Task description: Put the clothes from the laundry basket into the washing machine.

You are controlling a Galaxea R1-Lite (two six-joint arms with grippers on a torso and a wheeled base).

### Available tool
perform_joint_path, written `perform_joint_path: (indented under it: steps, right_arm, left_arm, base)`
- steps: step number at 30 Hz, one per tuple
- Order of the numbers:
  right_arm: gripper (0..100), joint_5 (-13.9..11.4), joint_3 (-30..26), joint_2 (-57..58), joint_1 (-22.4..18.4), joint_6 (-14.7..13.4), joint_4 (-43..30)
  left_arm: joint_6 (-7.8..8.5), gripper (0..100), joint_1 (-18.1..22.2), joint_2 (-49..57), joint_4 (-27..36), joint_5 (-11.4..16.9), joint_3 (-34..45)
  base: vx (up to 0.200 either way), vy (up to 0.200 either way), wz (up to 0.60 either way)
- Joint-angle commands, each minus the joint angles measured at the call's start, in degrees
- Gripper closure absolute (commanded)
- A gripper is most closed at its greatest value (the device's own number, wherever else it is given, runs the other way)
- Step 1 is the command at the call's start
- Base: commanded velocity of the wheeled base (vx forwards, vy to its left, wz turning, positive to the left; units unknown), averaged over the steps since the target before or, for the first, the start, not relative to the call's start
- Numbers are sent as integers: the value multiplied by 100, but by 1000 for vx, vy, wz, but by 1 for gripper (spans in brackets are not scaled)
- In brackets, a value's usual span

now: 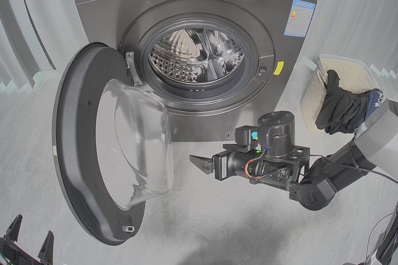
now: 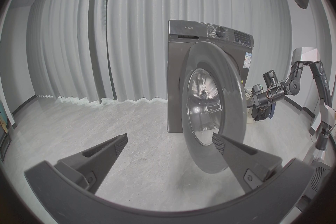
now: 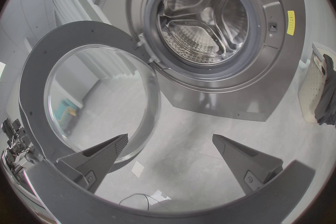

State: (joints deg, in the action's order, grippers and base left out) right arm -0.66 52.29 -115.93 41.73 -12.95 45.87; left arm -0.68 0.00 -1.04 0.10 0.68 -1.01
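Your right gripper (image 1: 198, 163) is hanging low in front of the washer (image 1: 195, 9), its fingers spread wide and holding nothing. It is pointing toward the open door (image 1: 74, 145), away from the basket (image 1: 311, 100). Your left gripper (image 1: 34, 225) is sitting higher on your left, fingers also spread and empty.

The step in hand looks like pushing the door wider open. You are probably wanting to move the right arm left to the open door before you swing it round to the basket and come down on the bunched clothes (image 1: 342, 106). Bite deep into the thick fold, not a loose edge. Lift straight until the cloth is clearing the rim, or the light basket may be dragging or tipping. Then carry it in past the door's edge.

The basket is standing on the floor just right of the washer. Black clothes are draping over its near rim, with something dark blue beside them. The drum (image 1: 195, 56) is showing bare steel, with no cloth in it that I can see.
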Motion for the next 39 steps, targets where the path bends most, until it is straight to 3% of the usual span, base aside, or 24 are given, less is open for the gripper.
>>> perform_joint_path:
  steps: [1,12,19,28,31,39]
  right_arm:
    - [0,13,370,-562,327,20,273]
    - [0,22,1275,-1239,696,11,493]
    - [0,31,1513,-1221,564,29,502]
    - [0,83,2365,-1784,477,20,212]
    - [0,277,2708,-2083,573,29,185]
    - [0,303,3552,-2601,916,-85,168]
  left_arm:
    - [-2,0,0,77,-1,2,92]
    - [-2,0,0,77,-1,2,92]
    - [7,0,0,77,-1,2,92]
    - [7,0,0,77,-1,2,92]
    - [7,0,0,77,-1,2,92]
    - [-2,0,0,77,-1,11,92]
  base:
    - [0,0,0]
    - [0,0,0]
    - [0,0,0]
    - [0,0,0]
    - [0,0,0]
    - [0,0,0]
